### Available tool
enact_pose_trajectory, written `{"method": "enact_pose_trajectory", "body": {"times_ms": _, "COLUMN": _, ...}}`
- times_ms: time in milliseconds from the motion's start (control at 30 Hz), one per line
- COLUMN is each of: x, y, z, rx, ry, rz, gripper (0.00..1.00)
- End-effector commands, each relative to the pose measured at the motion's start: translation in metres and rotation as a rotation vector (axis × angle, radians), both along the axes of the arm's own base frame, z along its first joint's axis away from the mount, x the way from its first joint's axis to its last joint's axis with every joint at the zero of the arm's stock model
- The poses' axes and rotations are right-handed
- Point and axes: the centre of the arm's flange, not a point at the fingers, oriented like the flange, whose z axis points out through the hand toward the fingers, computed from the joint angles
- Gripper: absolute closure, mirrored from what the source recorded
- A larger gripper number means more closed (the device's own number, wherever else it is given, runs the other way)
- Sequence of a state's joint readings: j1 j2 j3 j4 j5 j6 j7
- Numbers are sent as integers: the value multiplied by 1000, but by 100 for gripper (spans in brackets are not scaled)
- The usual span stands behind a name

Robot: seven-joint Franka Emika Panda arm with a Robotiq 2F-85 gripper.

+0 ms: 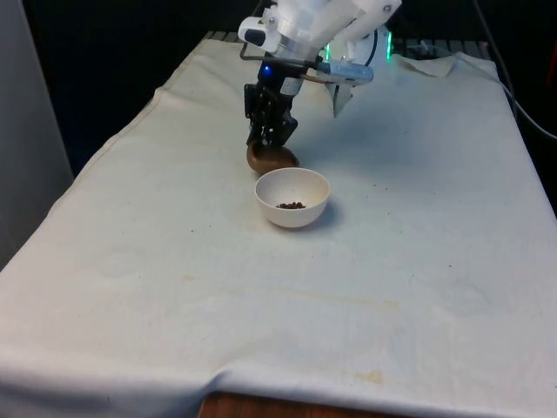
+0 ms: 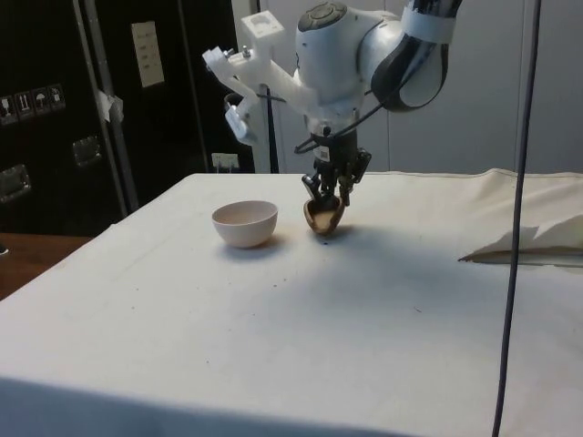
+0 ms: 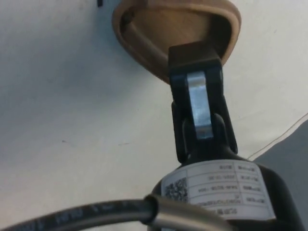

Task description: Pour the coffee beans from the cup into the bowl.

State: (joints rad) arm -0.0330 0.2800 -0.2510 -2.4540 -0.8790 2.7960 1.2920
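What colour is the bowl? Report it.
White, holding dark beans; the bowl shows best in the front view.

Lab — dark cabinets; cloth-draped table.

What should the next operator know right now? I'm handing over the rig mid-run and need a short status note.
Gripper: shut on the rim of the brown wooden cup, one finger inside it, one outside.
Cup: down on the white cloth just behind the white round bowl, close to it; it looks empty in the wrist view.
Bowl: upright on the cloth, with a small heap of dark coffee beans inside.
Done: the pour appears complete.
Left: release the cup and lift the arm away. A few dark specks lie on the cloth near the bowl.
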Motion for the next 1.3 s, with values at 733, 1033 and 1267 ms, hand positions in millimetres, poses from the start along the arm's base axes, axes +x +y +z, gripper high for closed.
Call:
{"method": "enact_pose_trajectory", "body": {"times_ms": 733, "x": -1, "y": -4, "z": 6, "rx": 40, "ry": 9, "rz": -2, "gripper": 0}}
{"method": "enact_pose_trajectory", "body": {"times_ms": 1033, "x": 1, "y": 2, "z": 34, "rx": 16, "ry": -1, "rz": -5, "gripper": 0}}
{"method": "enact_pose_trajectory", "body": {"times_ms": 1267, "x": 3, "y": 7, "z": 59, "rx": -5, "ry": -11, "rz": -6, "gripper": 0}}
